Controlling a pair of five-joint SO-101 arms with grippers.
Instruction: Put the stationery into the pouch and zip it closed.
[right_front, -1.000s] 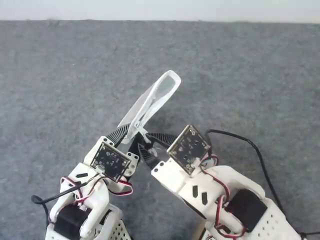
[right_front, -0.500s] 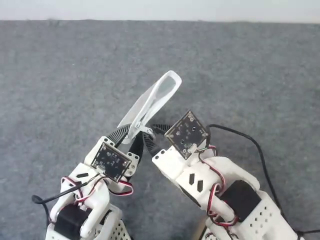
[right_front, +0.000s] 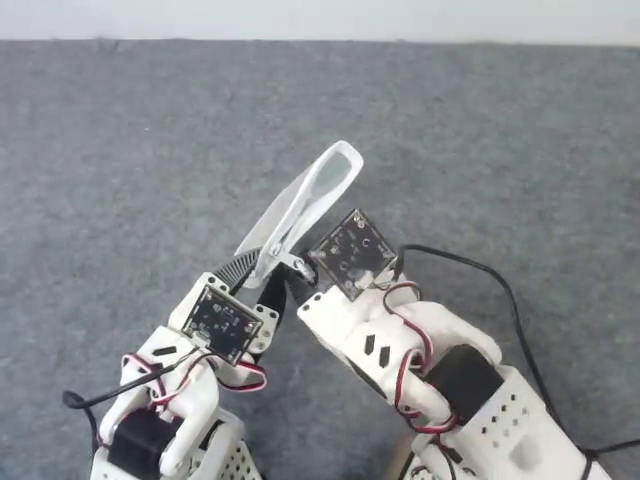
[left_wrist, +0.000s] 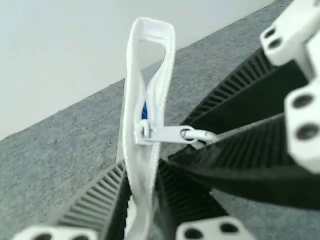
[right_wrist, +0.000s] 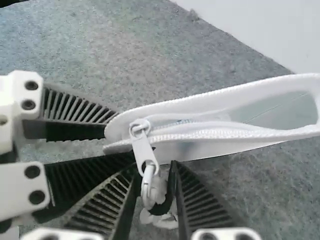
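Pouch (right_front: 305, 200) is up off the mat (right_front: 120, 150), tilted, seen nearly edge-on from above. Its far tip points away from the arms and its low end sits betw. the two grippers.

L gripper (right_front: 262, 282) is at the pouch's low end, fingers clenched on the fabric just below the slider (right_wrist: 139, 132). R gripper (right_wrist: 155, 175) comes in at the same low end from the pouch's other side. Its fingers are part open around the end of the pull tab (right_wrist: 147, 172) that hangs off the slider. The two grippers are almost touching, w/ the pouch's corner between them.

Progress, judged from how things lie:
- Stationery: a bit of blue (left_wrist: 144, 111) shows inside the pouch thru the gap just above the slider. Prob. a pen or similar, can't tell exactly what. So the loading step looks done, as far as can be seen.
- Zip: the slider is parked right by the pouch's low end, next to L gripper. From the slider up to the pouch's far tip the two tapes stand apart, and the inside shows thru in both wrist views. So closing looks barely begun, if at all.

What's left: nearly the whole zip run. R gripper would need to draw the tab along the pouch toward its far tip while L gripper holds the low end taut. The pouch is soft, so it may buckle if the low end isn't held firm.
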